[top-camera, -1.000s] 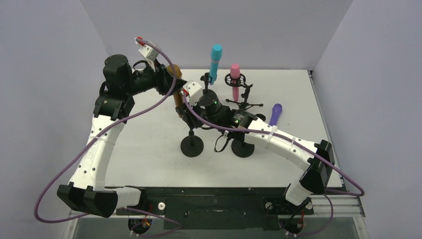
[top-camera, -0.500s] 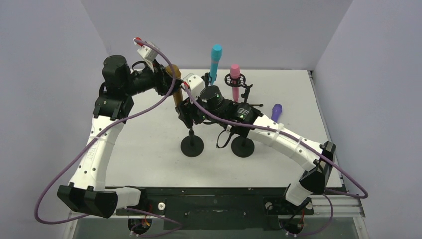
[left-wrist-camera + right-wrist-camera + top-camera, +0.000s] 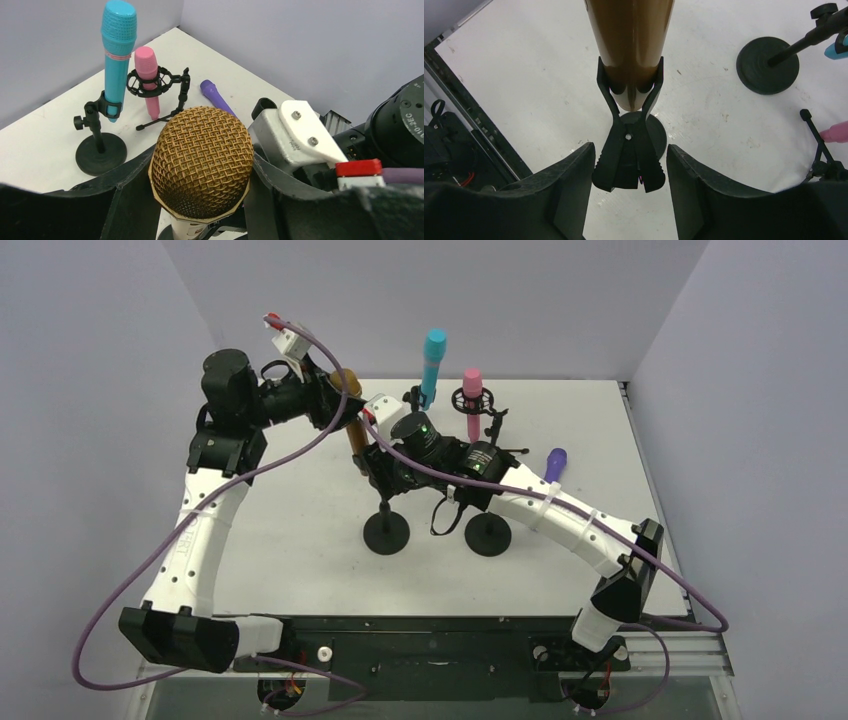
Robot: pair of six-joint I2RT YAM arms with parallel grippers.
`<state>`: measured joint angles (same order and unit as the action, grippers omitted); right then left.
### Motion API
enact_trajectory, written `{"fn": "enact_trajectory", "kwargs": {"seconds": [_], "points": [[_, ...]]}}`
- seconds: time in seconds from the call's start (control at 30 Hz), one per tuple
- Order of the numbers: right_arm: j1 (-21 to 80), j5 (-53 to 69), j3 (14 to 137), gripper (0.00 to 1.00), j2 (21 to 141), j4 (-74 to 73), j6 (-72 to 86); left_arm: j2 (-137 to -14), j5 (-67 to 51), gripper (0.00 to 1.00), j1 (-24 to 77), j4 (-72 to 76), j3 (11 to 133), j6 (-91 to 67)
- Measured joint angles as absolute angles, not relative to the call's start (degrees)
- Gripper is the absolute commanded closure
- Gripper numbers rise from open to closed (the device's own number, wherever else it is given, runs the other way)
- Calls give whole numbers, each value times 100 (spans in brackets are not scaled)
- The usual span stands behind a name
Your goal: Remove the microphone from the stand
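**Right wrist in closer to the clip; left holds the mic head**

Right arm has swung a bit left & back vs 0.5 s ago in top view, so its wrist is nearer the stand (image 3: 385,534). Left arm has barely moved.

Left fingers (image 3: 135,200) are closed on the gold mesh head of the mic (image 3: 201,160), 1 on each side, both touching it. Mic stands roughly upright w/ its brown body seated in the clip (image 3: 628,150) at the top of the stand.

Right fingers (image 3: 574,190) are spread, 1 on each side of the clip. White surface (image 3: 300,540) shows in both gaps, so no contact.

The stand's round base sits on the surface near front-centre.

Behind it are 3 more:
- teal mic (image 3: 434,355) on its own stand
- pink mic (image 3: 472,390) in a shock mount on a tripod
- purple mic (image 3: 553,465) lying flat, off to the right
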<state>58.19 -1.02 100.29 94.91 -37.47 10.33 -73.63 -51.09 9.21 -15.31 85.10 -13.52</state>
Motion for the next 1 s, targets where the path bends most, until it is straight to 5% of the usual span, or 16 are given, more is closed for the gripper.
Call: {"fn": "enact_trajectory", "kwargs": {"seconds": [0.53, 1.0], "points": [[5977, -631, 10993, 59, 9920, -4407, 969, -7568, -5194, 100, 851, -1299, 8517, -1433], [5999, -701, 11850, 55, 10503, -5170, 965, -7601, -5159, 100, 816, -1308, 8523, -1378]]}}
